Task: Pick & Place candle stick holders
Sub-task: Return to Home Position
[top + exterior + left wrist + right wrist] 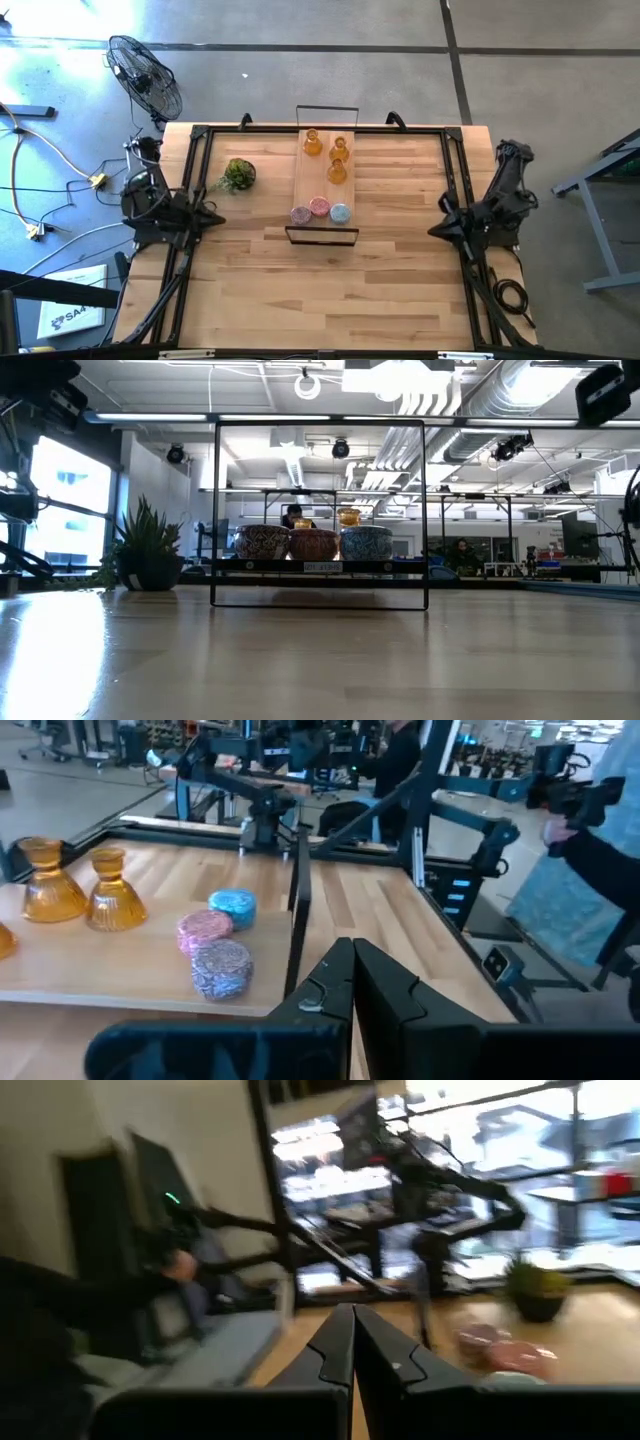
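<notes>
Six candle stick holders stand on a wooden board [310,180] with black wire handles at the table's middle. Three amber ones [337,160] stand toward the far end. A pink [205,929], a light-blue [233,905] and a mottled pink one [222,967] sit in a low row [314,544] at the near end. My left gripper [352,948] is shut and empty at the table's left edge [215,218], pointing level toward the board. My right gripper [352,1312] is shut and empty at the right edge [435,230].
A green potted plant [238,175] stands left of the board, between it and my left arm. Black frame rails [455,180] run along the table's left, right and far edges. A person's dark sleeve [610,870] shows beyond the table. A fan [145,75] stands on the floor.
</notes>
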Action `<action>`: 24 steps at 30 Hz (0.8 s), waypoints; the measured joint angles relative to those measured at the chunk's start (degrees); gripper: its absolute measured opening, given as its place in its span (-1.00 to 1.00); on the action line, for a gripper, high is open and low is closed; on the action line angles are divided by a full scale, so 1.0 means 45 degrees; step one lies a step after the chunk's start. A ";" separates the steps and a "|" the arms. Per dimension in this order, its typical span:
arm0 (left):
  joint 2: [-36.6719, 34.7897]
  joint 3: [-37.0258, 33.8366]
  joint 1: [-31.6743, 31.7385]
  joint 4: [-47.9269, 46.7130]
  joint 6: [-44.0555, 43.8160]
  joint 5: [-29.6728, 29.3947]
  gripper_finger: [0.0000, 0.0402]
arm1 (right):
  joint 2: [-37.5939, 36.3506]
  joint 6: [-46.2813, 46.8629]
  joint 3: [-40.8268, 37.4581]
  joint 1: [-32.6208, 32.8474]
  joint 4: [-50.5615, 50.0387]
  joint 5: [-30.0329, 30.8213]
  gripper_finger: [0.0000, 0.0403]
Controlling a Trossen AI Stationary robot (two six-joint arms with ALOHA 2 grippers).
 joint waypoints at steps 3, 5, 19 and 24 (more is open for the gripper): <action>-0.0103 -0.0790 0.0005 0.0761 0.0179 0.0092 -1.00 | -0.1070 -0.0110 -0.0938 -0.0190 0.0672 -0.1027 -1.00; -0.0124 -0.1307 0.0005 0.1495 0.0180 0.0070 -1.00 | -0.1440 -0.0116 -0.1387 -0.0315 0.0862 -0.1162 -1.00; 0.0069 -0.4845 0.0044 0.7215 0.1783 0.0391 -1.00 | -0.1214 0.0709 -0.2444 -0.2409 0.0970 -0.3488 -1.00; -0.0076 -0.5027 0.0884 0.7737 0.2776 0.0875 -1.00 | -0.1197 0.0147 -0.2444 -0.4160 0.0989 -0.4926 -1.00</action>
